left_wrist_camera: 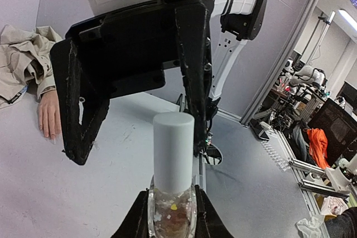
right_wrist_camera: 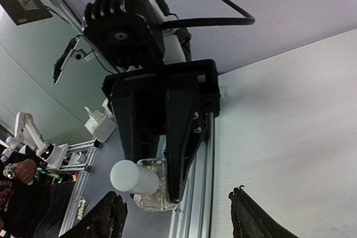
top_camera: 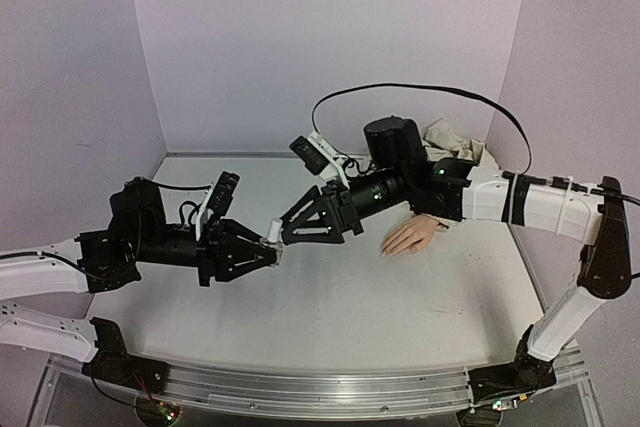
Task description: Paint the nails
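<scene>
My left gripper point(top_camera: 270, 253) is shut on a small clear bottle point(left_wrist_camera: 173, 151) with glitter flakes and a tall white cap, held above the table. The cap points at my right gripper point(top_camera: 284, 233), which stands open just ahead of it; in the right wrist view the cap point(right_wrist_camera: 129, 176) sits near the gripper's left fingertip, not clasped. The pale mannequin hand point(top_camera: 412, 237) lies palm down at the right. Its nails point(top_camera: 386, 251) face the table's middle and can be made out in the left wrist view. Its beige sleeve point(left_wrist_camera: 22, 59) trails behind it.
The white table point(top_camera: 350, 307) is walled by lilac panels on three sides. A crumpled beige jacket point(top_camera: 452, 139) lies at the back right under the right arm. A black cable point(top_camera: 420, 89) loops above that arm. The metal rail point(top_camera: 330, 389) runs along the near edge.
</scene>
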Controlling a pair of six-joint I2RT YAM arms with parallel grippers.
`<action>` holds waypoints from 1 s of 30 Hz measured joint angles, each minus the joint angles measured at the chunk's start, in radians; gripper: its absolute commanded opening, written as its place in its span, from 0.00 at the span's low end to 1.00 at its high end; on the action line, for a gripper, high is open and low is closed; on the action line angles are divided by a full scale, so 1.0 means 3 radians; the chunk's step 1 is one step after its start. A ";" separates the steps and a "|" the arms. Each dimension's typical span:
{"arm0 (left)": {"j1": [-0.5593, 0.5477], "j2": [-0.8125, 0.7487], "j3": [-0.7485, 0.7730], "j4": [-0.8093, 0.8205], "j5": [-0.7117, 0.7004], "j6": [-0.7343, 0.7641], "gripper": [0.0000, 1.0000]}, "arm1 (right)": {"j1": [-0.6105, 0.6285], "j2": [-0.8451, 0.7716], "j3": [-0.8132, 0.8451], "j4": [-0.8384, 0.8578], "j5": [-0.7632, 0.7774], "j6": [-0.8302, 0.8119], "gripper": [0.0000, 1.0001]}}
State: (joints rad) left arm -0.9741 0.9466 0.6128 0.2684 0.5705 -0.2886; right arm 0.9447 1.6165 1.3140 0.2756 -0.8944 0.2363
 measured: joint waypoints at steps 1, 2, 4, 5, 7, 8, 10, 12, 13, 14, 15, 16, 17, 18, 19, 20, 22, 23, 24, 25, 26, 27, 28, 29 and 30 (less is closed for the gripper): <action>0.0000 -0.0009 0.0000 0.0000 0.0041 -0.0001 0.00 | -0.0003 0.0020 0.0004 0.0046 -0.0103 0.0024 0.65; 0.0000 -0.0014 0.0000 0.0000 0.0071 0.0000 0.00 | -0.0004 0.0031 0.0004 0.0083 -0.0191 0.0051 0.63; 0.0000 -0.0013 0.0000 -0.0003 0.0122 0.0000 0.00 | -0.0005 0.0036 0.0004 0.0158 -0.0309 0.0083 0.54; 0.0000 -0.0011 0.0000 -0.0005 0.0140 0.0000 0.00 | -0.0005 0.0036 0.0006 0.0193 -0.0362 0.0098 0.51; 0.0000 -0.0005 0.0000 -0.0009 0.0182 0.0000 0.00 | -0.0004 0.0043 0.0039 0.0238 -0.0462 0.0142 0.49; 0.0000 0.0004 0.0001 -0.0009 0.0196 0.0000 0.00 | 0.0003 0.0050 0.0058 0.0256 -0.0491 0.0155 0.47; 0.0000 0.0032 0.0001 -0.0011 0.0219 0.0000 0.00 | 0.0018 0.0066 0.0093 0.0295 -0.0537 0.0168 0.43; 0.0000 0.0056 0.0001 -0.0024 0.0224 0.0000 0.00 | 0.0027 0.0076 0.0109 0.0324 -0.0559 0.0164 0.40; 0.0000 0.0066 0.0001 -0.0029 0.0225 0.0000 0.00 | 0.0033 0.0085 0.0117 0.0337 -0.0575 0.0169 0.38; 0.0000 0.0071 0.0001 -0.0031 0.0229 0.0000 0.00 | 0.0038 0.0093 0.0121 0.0352 -0.0585 0.0168 0.37; 0.0000 0.0071 0.0001 -0.0031 0.0235 0.0000 0.00 | 0.0045 0.0100 0.0122 0.0357 -0.0587 0.0165 0.36; 0.0000 0.0071 0.0001 -0.0032 0.0244 0.0001 0.00 | 0.0053 0.0111 0.0123 0.0359 -0.0596 0.0170 0.36; 0.0000 0.0071 0.0001 -0.0032 0.0248 0.0001 0.00 | 0.0057 0.0123 0.0123 0.0360 -0.0599 0.0173 0.35; 0.0000 0.0071 0.0001 -0.0032 0.0249 0.0001 0.00 | 0.0067 0.0136 0.0123 0.0359 -0.0605 0.0175 0.35; 0.0000 0.0071 0.0001 -0.0032 0.0249 0.0001 0.00 | 0.0070 0.0145 0.0123 0.0360 -0.0608 0.0174 0.35; 0.0000 0.0071 0.0001 -0.0032 0.0249 0.0001 0.00 | 0.0075 0.0158 0.0127 0.0359 -0.0613 0.0174 0.35; 0.0000 0.0071 0.0001 -0.0032 0.0251 0.0001 0.00 | 0.0085 0.0182 0.0135 0.0361 -0.0619 0.0174 0.31; 0.0000 0.0071 0.0001 -0.0032 0.0253 0.0001 0.00 | 0.0089 0.0193 0.0136 0.0361 -0.0621 0.0174 0.30; 0.0000 0.0071 0.0001 -0.0032 0.0258 0.0001 0.00 | 0.0092 0.0201 0.0136 0.0365 -0.0622 0.0170 0.28; 0.0000 0.0071 0.0001 -0.0032 0.0264 0.0001 0.00 | 0.0093 0.0206 0.0136 0.0365 -0.0622 0.0169 0.26; 0.0000 0.0071 0.0001 -0.0032 0.0271 0.0001 0.00 | 0.0098 0.0216 0.0137 0.0367 -0.0622 0.0175 0.23; 0.0000 0.0071 0.0001 -0.0032 0.0272 0.0001 0.00 | 0.0104 0.0220 0.0139 0.0367 -0.0621 0.0170 0.18; 0.0000 0.0071 0.0001 -0.0032 0.0273 0.0001 0.00 | 0.0109 0.0225 0.0144 0.0370 -0.0621 0.0167 0.12; 0.0000 0.0071 0.0001 -0.0032 0.0284 0.0003 0.00 | 0.0113 0.0229 0.0149 0.0370 -0.0610 0.0161 0.07; -0.0004 0.0069 0.0004 -0.0033 0.0278 -0.0009 0.00 | 0.0114 0.0231 0.0151 0.0379 -0.0607 0.0151 0.03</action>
State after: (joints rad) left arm -0.9752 0.9672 0.6140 0.2584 0.6540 -0.2913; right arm 0.9791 1.6859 1.3594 0.3893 -1.0763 0.2817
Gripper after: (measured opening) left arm 0.211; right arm 0.152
